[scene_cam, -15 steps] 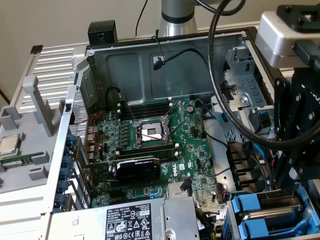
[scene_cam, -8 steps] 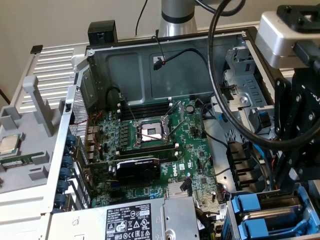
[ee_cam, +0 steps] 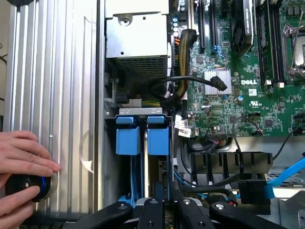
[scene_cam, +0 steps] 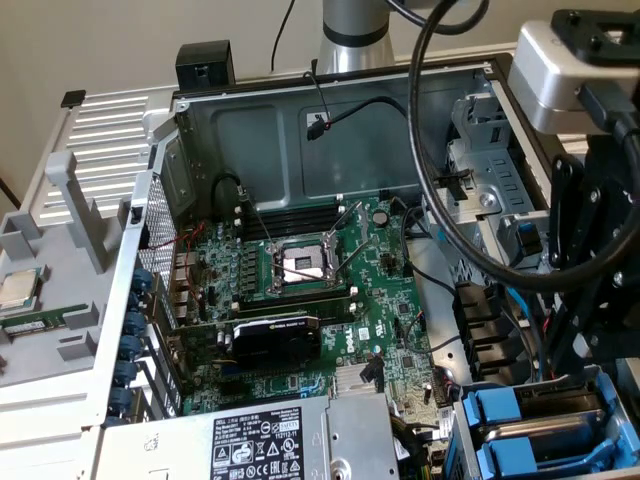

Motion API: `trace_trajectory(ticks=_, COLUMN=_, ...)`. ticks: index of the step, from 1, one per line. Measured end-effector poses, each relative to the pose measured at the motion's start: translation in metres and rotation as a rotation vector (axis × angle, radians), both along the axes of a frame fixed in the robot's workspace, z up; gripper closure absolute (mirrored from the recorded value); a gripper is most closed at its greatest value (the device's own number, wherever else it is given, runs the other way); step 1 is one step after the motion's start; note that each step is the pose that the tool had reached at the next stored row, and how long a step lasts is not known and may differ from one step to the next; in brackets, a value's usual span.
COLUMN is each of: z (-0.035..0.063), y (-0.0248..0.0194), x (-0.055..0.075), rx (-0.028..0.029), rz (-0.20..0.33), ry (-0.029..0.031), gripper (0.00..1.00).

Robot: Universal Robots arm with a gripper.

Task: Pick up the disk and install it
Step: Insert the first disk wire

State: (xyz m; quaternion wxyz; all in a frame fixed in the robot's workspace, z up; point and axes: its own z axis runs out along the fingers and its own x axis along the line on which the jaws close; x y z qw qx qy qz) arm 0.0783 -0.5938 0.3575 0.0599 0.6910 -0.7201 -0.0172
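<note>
Two blue-framed drives stand on edge side by side in the bay at the corner of the open computer case. The disk (ee_cam: 158,136) is the one in line with my gripper (ee_cam: 166,200), and its blue frame (scene_cam: 497,410) also shows at the lower part of the exterior view's right. My gripper (scene_cam: 568,372) hangs just above that bay. Its fingers (ee_cam: 159,195) stand apart with a gap between them. Whether they touch the disk is hidden.
A person's hand (ee_cam: 24,157) rests on a black knob (ee_cam: 24,187) on the ribbed metal surface beside the case. The power supply (ee_cam: 137,43), the motherboard (scene_cam: 300,290) and black cables (ee_cam: 190,81) crowd the bay. A chip (scene_cam: 18,288) lies on the grey tray.
</note>
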Motion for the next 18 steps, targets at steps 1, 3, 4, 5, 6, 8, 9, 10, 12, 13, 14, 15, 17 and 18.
trace_trajectory(ticks=1, z=-0.0001, y=-0.0003, x=0.0, rx=0.0042, rz=-0.004, ry=0.0, gripper=0.83)
trace_trajectory(ticks=3, z=-0.0002, y=-0.0017, x=0.0, rx=0.0119, rz=-0.012, ry=0.0001, gripper=0.83)
trace_trajectory(ticks=4, z=-0.0003, y=-0.0027, x=0.0, rx=0.0146, rz=-0.014, ry=0.0002, gripper=0.83)
trace_trajectory(ticks=5, z=-0.0003, y=-0.0038, x=0.0, rx=0.0176, rz=-0.015, ry=0.0003, gripper=0.83)
trace_trajectory(ticks=6, z=-0.0003, y=-0.005, x=0.0, rx=0.0211, rz=-0.016, ry=0.0004, gripper=0.83)
trace_trajectory(ticks=8, z=-0.0004, y=-0.0076, x=0.0, rx=0.0298, rz=-0.017, ry=0.0005, gripper=0.83)
trace_trajectory(ticks=9, z=-0.0003, y=-0.0086, x=0.0, rx=0.0343, rz=-0.017, ry=0.0006, gripper=0.83)
trace_trajectory(ticks=10, z=-0.0004, y=-0.0092, x=0.0, rx=0.0384, rz=-0.017, ry=0.0009, gripper=0.83)
trace_trajectory(ticks=12, z=-0.0006, y=-0.01, x=0.001, rx=0.0443, rz=-0.018, ry=0.0015, gripper=0.83)
trace_trajectory(ticks=13, z=-0.0007, y=-0.0102, x=0.001, rx=0.0467, rz=-0.018, ry=0.0017, gripper=0.83)
trace_trajectory(ticks=14, z=-0.0008, y=-0.0103, x=0.001, rx=0.0486, rz=-0.018, ry=0.0018, gripper=0.83)
trace_trajectory(ticks=15, z=-0.0009, y=-0.0105, x=0.002, rx=0.0503, rz=-0.018, ry=0.002, gripper=0.83)
trace_trajectory(ticks=17, z=-0.001, y=-0.011, x=0.002, rx=0.0529, rz=-0.02, ry=0.0021, gripper=0.83)
trace_trajectory(ticks=18, z=-0.0009, y=-0.0115, x=0.002, rx=0.0542, rz=-0.02, ry=0.0024, gripper=0.83)
